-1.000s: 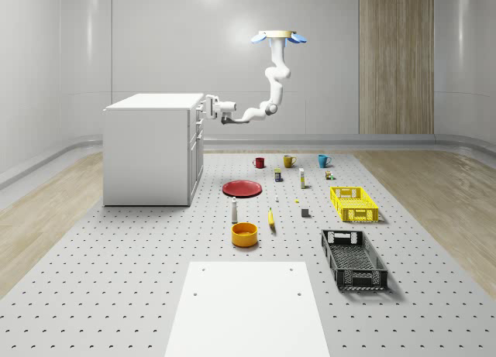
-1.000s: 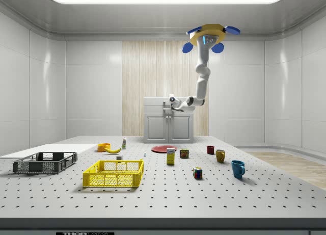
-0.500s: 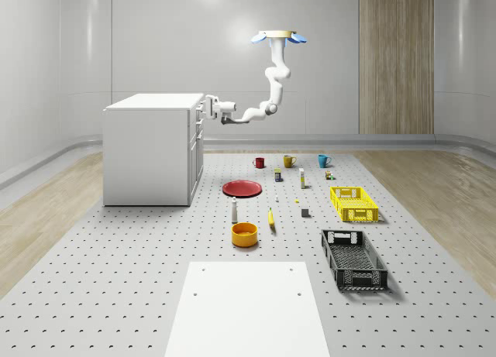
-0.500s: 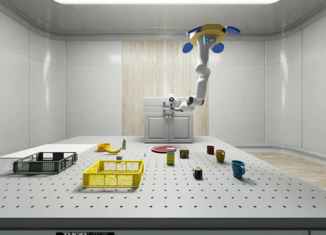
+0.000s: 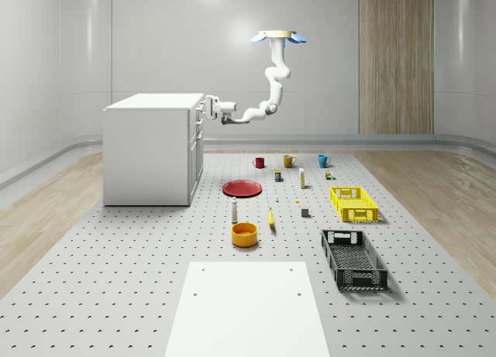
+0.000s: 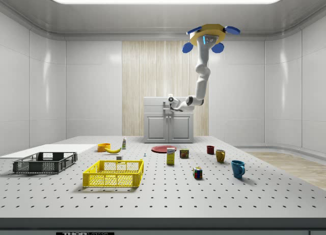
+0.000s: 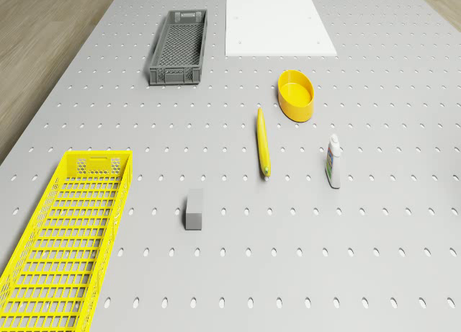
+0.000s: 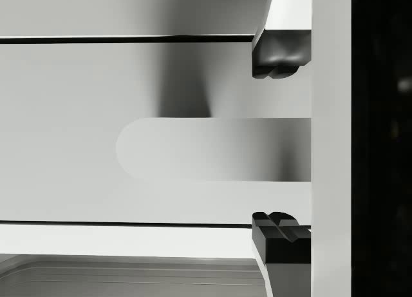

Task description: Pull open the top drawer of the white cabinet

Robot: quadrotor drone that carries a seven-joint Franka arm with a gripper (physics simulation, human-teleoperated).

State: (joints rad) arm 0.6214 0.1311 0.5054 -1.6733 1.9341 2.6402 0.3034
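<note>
drone (image 5: 278, 38): hovering high up, off to the side of the cabinet's front, over the far end of the table (image 5: 116, 279)
cabinet (image 5: 147, 152): white, on the table's far corner at the whole-scene view's left
gripper (image 8: 280, 141): right at the top drawer (image 8: 77, 129), fingers (image 8: 278, 55) spread either side of the handle (image 8: 212, 149), not clamped
arm (image 5: 271, 82): hangs from the drone, reaches sideways to the drawer front

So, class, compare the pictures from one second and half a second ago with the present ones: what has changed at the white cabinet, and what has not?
Nothing visibly changed. The drone hovers high above the perforated grey table, and the gripper sits at the white cabinet's top drawer, jaws open either side of its handle, as before.
</note>
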